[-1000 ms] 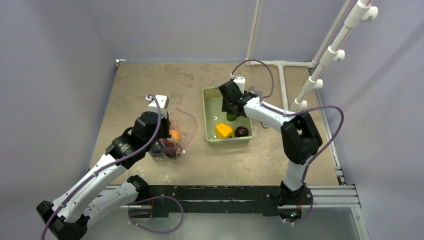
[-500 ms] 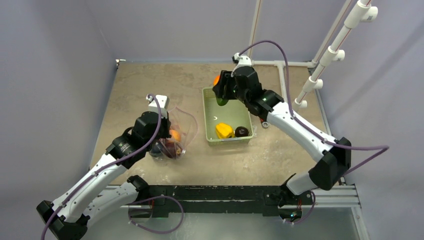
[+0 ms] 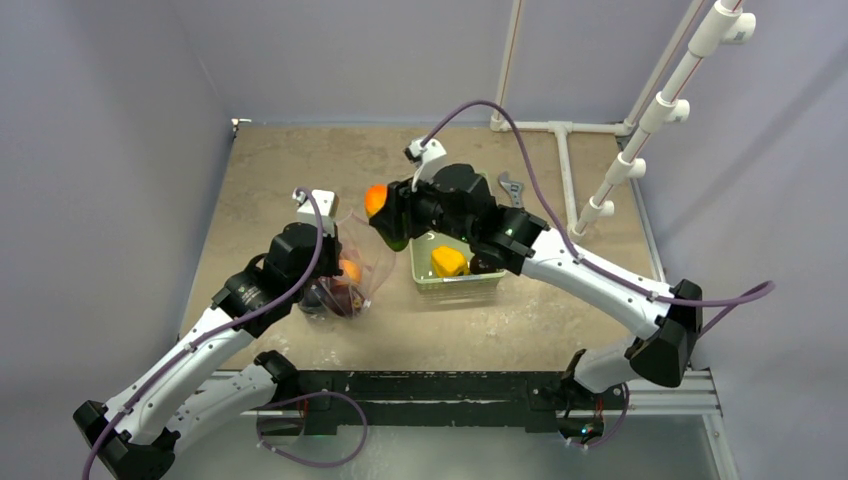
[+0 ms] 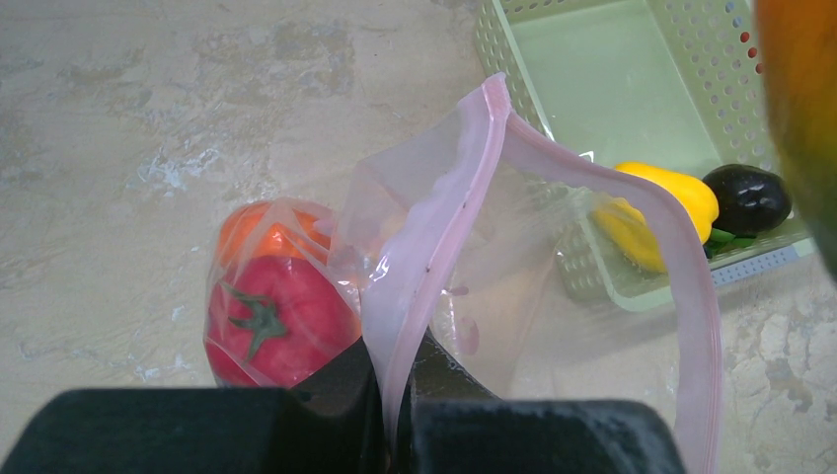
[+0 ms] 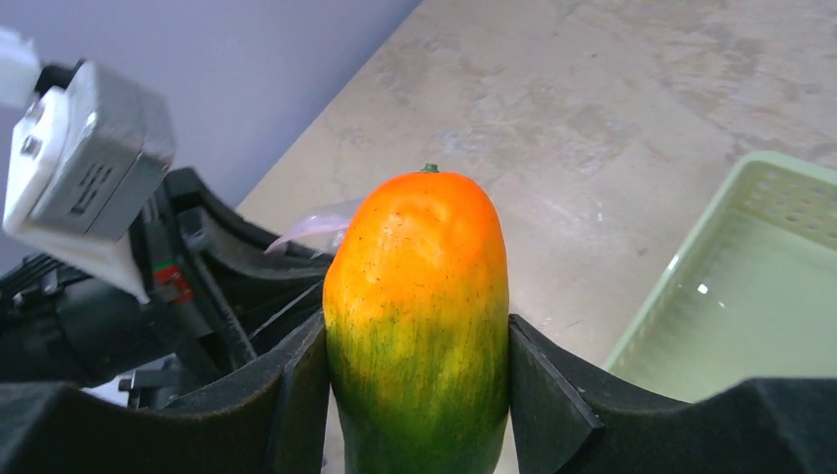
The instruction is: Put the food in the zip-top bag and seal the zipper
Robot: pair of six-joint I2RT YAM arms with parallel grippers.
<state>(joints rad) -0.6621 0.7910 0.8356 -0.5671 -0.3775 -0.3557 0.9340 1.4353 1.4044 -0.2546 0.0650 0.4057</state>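
Note:
The clear zip-top bag (image 3: 362,262) stands on the table with a red tomato (image 4: 268,321) and an orange piece (image 4: 259,225) inside. My left gripper (image 4: 398,400) is shut on its pale pink zipper (image 4: 446,212), and the mouth gapes open. My right gripper (image 5: 415,351) is shut on an orange-and-green toy fruit (image 5: 419,286), held above the table just right of the bag's mouth; the same fruit (image 3: 379,207) shows from above. A yellow pepper (image 3: 448,261) and a dark plum (image 3: 485,264) lie in the basket.
The light green slotted basket (image 3: 418,205) sits right of the bag, partly under my right arm. A wrench (image 3: 510,185) lies to the right of it. White pipes (image 3: 640,130) run along the back right. Grey walls close in the table's left and rear.
My right arm has lifted the orange-green fruit out of the basket and swung it left, toward the bag's mouth. The left arm and the bag have stayed still.

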